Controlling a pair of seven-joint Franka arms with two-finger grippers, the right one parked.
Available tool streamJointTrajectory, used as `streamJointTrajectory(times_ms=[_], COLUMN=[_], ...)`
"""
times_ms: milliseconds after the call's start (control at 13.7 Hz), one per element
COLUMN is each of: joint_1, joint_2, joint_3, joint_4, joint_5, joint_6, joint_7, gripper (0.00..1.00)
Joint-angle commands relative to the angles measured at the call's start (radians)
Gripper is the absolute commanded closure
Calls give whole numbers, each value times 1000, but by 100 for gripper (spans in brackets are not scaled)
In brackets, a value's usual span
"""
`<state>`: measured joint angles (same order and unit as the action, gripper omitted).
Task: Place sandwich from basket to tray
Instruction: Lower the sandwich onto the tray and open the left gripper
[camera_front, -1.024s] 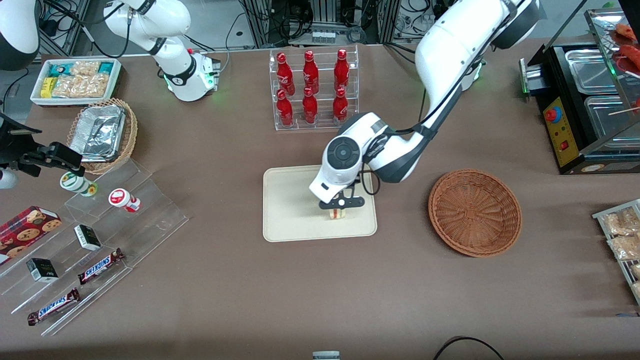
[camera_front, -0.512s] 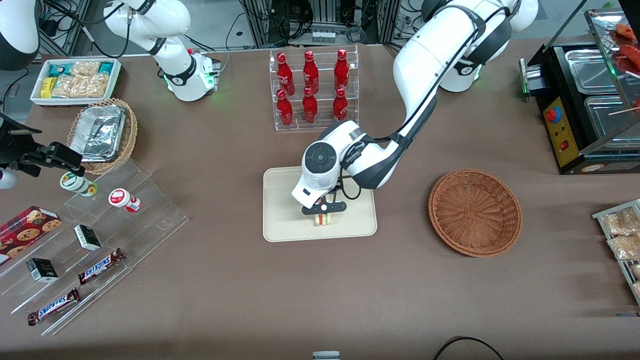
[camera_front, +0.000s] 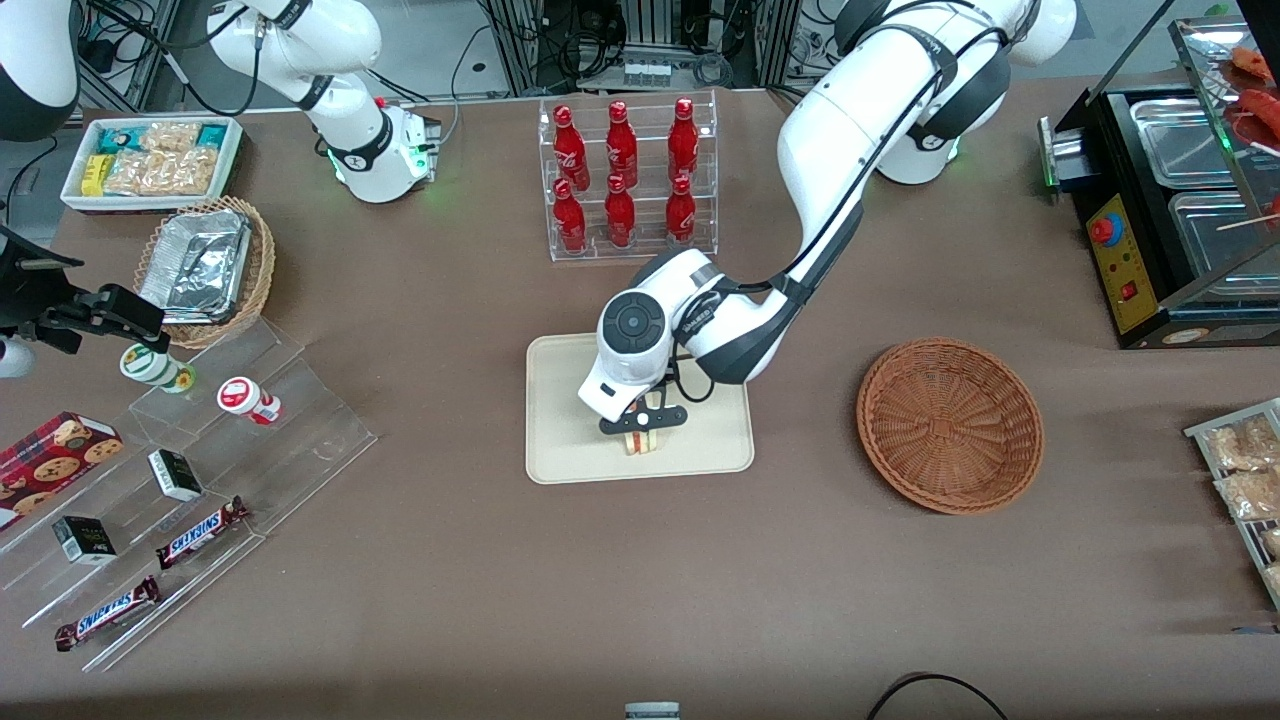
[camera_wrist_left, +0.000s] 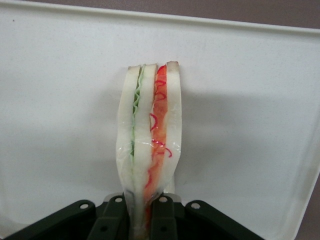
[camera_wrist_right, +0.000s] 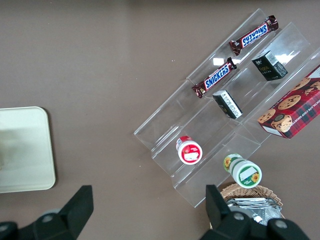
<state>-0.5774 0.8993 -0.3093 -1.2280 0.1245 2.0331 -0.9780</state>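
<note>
The sandwich (camera_wrist_left: 150, 135), a wedge of white bread with green and red filling, stands on edge over the cream-beige tray (camera_wrist_left: 60, 100). My left gripper (camera_wrist_left: 143, 215) is shut on it, its black fingers (camera_wrist_left: 112, 220) pressing both bread faces. In the front view the gripper (camera_front: 641, 425) hangs low over the tray (camera_front: 570, 400), over about its middle, with the sandwich (camera_front: 642, 442) just under it. I cannot tell whether the sandwich touches the tray floor. The reddish-brown woven basket (camera_front: 948, 424) sits empty beside the tray, toward the working arm's end.
A clear rack of red bottles (camera_front: 625, 180) stands farther from the camera than the tray. Clear stepped shelves (camera_front: 200, 480) with candy bars and boxes lie toward the parked arm's end, along with a tan basket of foil trays (camera_front: 205, 268). A black food warmer (camera_front: 1170, 200) stands at the working arm's end.
The gripper has carried the sandwich sideways over the tray toward the parked arm's end, with most of the shift in the first half second, and it sits slightly lower now.
</note>
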Motion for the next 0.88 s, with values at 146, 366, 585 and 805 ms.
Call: streamJointTrajectory(times_ms=[146, 366, 585, 805], joint_1=[-21, -19, -22, -21], joint_2=[24, 30, 27, 12], joint_3=[10, 10, 10, 10], joint_4=[45, 45, 45, 47], joint_5=[18, 18, 18, 15], joint_6=[-16, -14, -13, -24], joint_7=[-51, -53, -79, -84], gripper=[98, 14, 0, 0])
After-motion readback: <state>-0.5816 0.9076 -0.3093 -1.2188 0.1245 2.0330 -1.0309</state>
